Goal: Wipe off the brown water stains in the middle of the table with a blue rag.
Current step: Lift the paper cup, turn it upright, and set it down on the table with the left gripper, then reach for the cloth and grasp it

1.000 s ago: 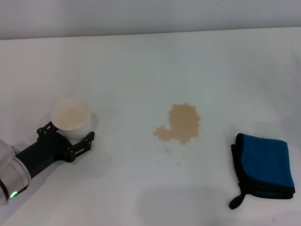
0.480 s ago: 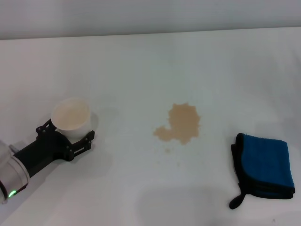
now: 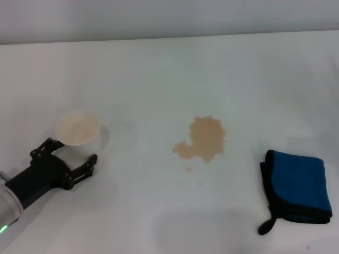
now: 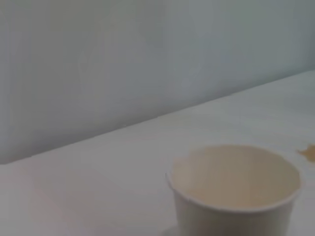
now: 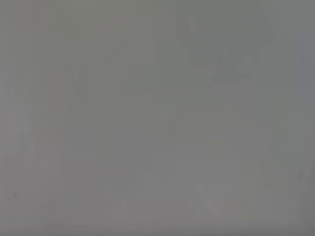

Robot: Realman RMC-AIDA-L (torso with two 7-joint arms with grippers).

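Note:
The brown water stains (image 3: 204, 139) lie as a tan blotch in the middle of the white table (image 3: 159, 74). The blue rag (image 3: 296, 185) lies folded at the right, black loop tail toward the front. My left gripper (image 3: 70, 152) is open at the left, just in front of the upright white paper cup (image 3: 78, 128), no longer around it. The cup also shows close in the left wrist view (image 4: 236, 189), with a sliver of the stain (image 4: 309, 152) beyond it. My right gripper is out of view.
The table's far edge (image 3: 169, 36) meets a pale wall. The right wrist view shows only a flat grey surface.
My left gripper has let go of the paper cup and drawn back toward the front left. The cup stays standing. The rag and stain have not moved.

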